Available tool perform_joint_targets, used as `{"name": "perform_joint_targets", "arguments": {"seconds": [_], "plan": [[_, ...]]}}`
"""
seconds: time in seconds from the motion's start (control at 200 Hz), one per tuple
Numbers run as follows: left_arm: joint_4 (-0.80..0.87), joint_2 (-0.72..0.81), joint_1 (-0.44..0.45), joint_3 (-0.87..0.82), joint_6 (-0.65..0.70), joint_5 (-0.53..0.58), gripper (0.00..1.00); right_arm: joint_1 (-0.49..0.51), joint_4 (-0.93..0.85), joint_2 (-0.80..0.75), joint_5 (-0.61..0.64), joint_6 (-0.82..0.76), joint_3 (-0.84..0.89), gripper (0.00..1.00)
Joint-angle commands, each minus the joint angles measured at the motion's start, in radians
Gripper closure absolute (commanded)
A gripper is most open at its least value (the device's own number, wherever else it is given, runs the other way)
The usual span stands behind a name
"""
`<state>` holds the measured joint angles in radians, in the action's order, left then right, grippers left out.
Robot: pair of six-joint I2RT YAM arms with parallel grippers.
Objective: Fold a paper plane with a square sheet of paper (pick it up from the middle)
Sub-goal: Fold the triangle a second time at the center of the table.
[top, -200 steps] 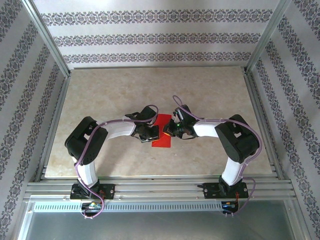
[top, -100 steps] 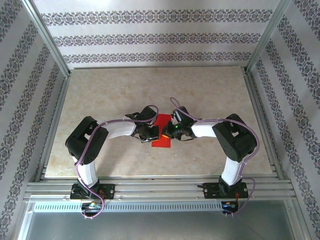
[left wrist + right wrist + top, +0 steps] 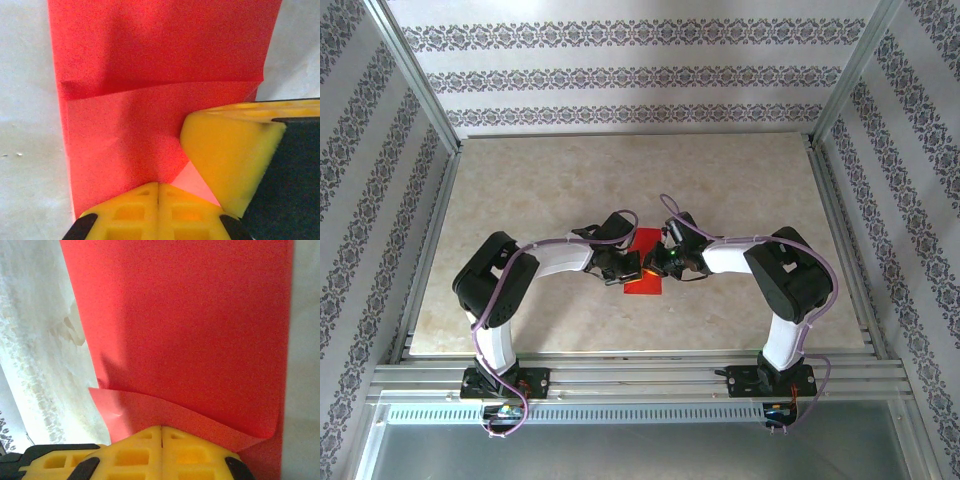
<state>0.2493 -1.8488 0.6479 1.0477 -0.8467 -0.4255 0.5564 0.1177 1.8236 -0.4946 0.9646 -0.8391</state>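
The square sheet of paper (image 3: 644, 285) is bright red and lies partly folded at the table's middle, between my two grippers. My left gripper (image 3: 626, 267) is shut, and in the left wrist view its yellow tips (image 3: 159, 186) rest on a folded flap of the paper (image 3: 150, 50). The right gripper's yellow finger (image 3: 230, 150) presses on the same flap beside them. My right gripper (image 3: 660, 264) is shut too. In the right wrist view its tips (image 3: 161, 429) sit at the curled edge of a raised flap of the paper (image 3: 190, 315). The paper under both grippers is hidden.
The beige marbled tabletop (image 3: 550, 180) spreads wide around the paper. Aluminium frame rails (image 3: 430, 250) run along the left, right and near edges, with patterned walls behind them. Purple cables loop over both arms.
The right arm has edged left, bringing its gripper closer against the paper and the left gripper. The left arm and the paper have barely moved.
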Motion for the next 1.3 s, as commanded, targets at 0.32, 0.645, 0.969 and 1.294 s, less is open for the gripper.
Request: {"name": "perform_joint_targets", "arguments": {"seconds": [0.32, 0.645, 0.969, 1.294], "plan": [[0.056, 0.044, 0.007, -0.103, 0.001, 0.018, 0.97, -0.007, -0.150, 0.052, 0.071, -0.018, -0.022, 0.97], [0.119, 0.189, 0.007, -0.228, 0.010, 0.019, 0.97, -0.008, -0.171, 0.060, 0.080, -0.018, -0.028, 0.97], [0.129, 0.269, 0.004, -0.144, 0.057, 0.048, 0.97, -0.009, -0.184, 0.055, 0.082, -0.034, -0.032, 0.97], [0.013, 0.084, 0.002, -0.058, 0.016, 0.045, 1.00, -0.009, -0.165, 0.049, 0.061, -0.034, -0.037, 0.97]]}}
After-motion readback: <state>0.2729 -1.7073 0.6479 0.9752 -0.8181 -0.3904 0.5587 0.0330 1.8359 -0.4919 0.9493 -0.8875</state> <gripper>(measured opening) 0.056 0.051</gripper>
